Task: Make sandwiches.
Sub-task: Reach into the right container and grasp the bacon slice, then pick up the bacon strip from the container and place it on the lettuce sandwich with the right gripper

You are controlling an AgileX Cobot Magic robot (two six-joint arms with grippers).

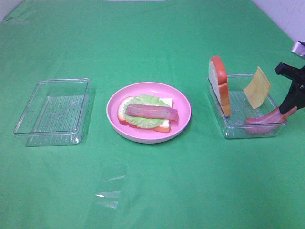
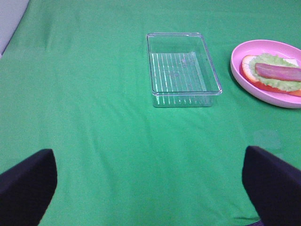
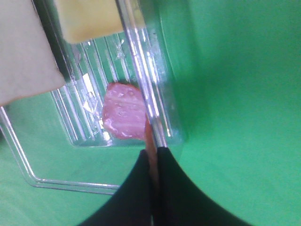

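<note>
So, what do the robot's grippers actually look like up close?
Both are plain matte black. The left gripper shows two broad fingers with rounded tips. The right gripper has the same black fingers, curving and narrowing toward the tips. In the high camera view, a small silvery-grey part sits above its angular black body. No cables, labels or markings are visible.

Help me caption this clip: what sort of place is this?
Probably a robot test bench, not a kitchen: a green cloth covers the whole surface, a toy sandwich sits on a pink plate, and a black gripper pinches a bacon strip in a clear tray.
</note>
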